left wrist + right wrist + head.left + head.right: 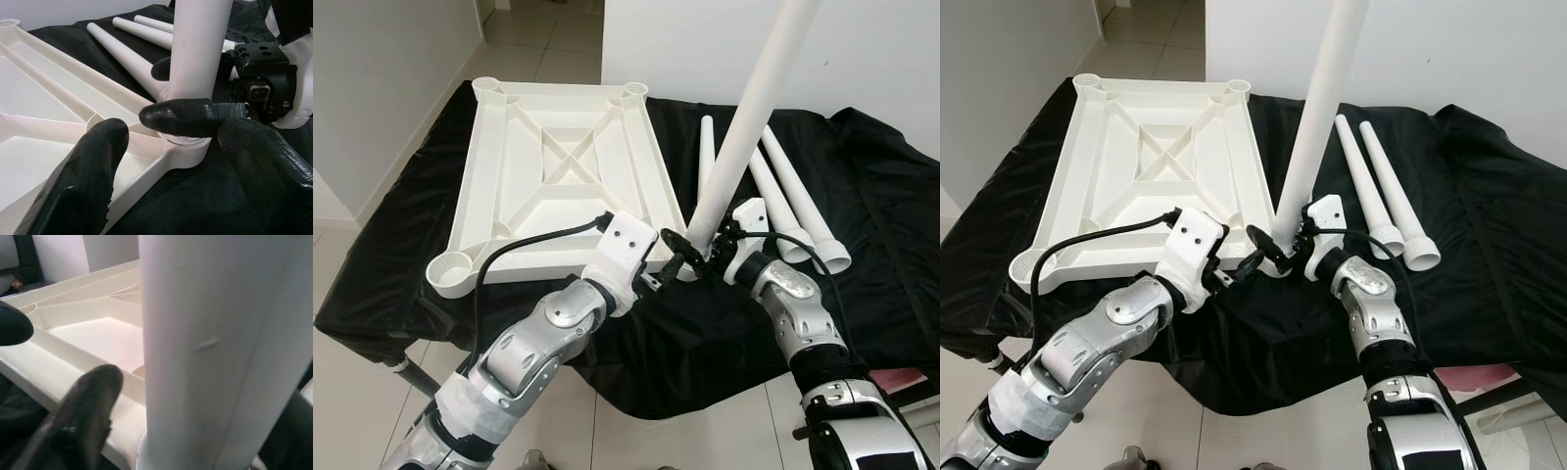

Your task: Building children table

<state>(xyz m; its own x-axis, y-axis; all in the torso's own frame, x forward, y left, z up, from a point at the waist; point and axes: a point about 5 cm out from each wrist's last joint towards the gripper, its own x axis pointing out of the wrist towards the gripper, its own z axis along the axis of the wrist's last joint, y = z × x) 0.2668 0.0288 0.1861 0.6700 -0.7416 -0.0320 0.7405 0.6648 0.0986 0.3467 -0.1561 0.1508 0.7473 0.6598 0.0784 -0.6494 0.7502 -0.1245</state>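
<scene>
The white table top (558, 157) lies upside down on a black cloth, ribs up, with a round socket at each corner. One white leg (754, 108) stands tilted in the near right corner socket (186, 147). My right gripper (713, 247) is open around the base of this leg; one of its black fingers (181, 117) crosses the leg just above the socket. My left gripper (674, 257) is open right beside that corner, its two fingers (88, 176) spread either side of the socket without touching the leg. Three loose legs (783, 196) lie on the cloth to the right.
The black cloth (881, 196) covers a low table and hangs over its front edge. Tiled floor (538, 39) and white walls lie beyond and to the left. A pink object (901, 380) sits low on the right by the table edge.
</scene>
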